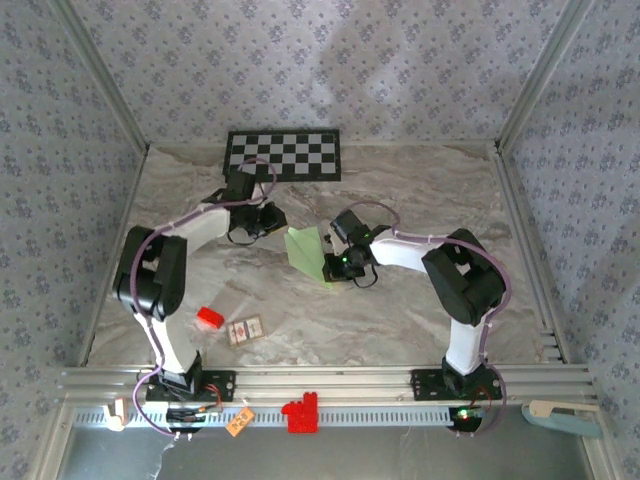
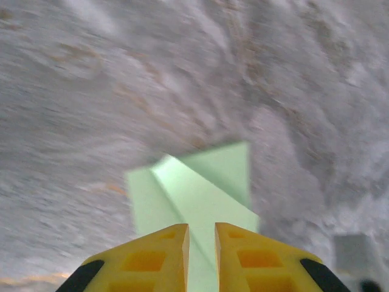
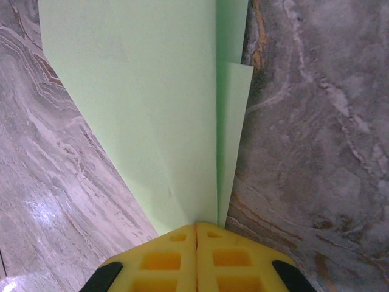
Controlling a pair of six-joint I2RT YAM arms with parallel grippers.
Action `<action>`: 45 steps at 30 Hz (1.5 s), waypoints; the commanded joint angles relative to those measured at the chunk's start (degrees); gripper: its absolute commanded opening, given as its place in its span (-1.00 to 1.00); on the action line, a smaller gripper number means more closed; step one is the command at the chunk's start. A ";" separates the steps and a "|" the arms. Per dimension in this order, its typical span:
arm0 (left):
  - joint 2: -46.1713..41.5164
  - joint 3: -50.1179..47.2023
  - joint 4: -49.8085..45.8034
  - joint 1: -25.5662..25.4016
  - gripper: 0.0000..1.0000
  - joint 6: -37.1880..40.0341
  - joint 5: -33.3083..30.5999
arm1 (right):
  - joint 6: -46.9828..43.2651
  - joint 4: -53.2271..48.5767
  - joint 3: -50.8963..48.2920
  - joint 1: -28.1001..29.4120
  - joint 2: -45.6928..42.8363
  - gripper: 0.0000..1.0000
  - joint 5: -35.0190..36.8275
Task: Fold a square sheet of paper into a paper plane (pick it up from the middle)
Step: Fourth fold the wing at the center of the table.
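The square sheet of paper [image 1: 308,250] is pale green and lies on the marble table, folded into a long pointed wedge with overlapping flaps. My left gripper [image 1: 272,222] is at its far left corner. In the left wrist view the fingers [image 2: 201,228] stand a narrow gap apart above the paper [image 2: 206,188], with nothing between them. My right gripper [image 1: 338,262] is shut, and its fingertips [image 3: 196,225] meet the narrow end of the paper [image 3: 152,109]. Whether they pinch it or only press on it I cannot tell.
A black-and-white checkerboard panel [image 1: 282,155] lies at the back of the table. A small red block [image 1: 209,319] and a small card [image 1: 245,329] sit near the left arm's base. A red part [image 1: 299,413] sits on the front rail. Patterned walls enclose three sides.
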 commanded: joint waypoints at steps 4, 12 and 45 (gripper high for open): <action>1.43 -3.61 6.35 -6.72 -0.63 -5.17 4.15 | -0.75 -7.14 -2.80 -0.16 -0.99 -0.82 2.17; 8.94 -0.28 5.77 -8.99 -0.71 -5.99 1.34 | -0.14 -1.98 -2.28 -1.04 -4.79 -0.79 -3.16; 14.19 0.09 -6.57 -9.76 -0.75 -4.07 -6.59 | 5.06 4.96 -6.26 -1.92 -1.82 -0.85 -4.26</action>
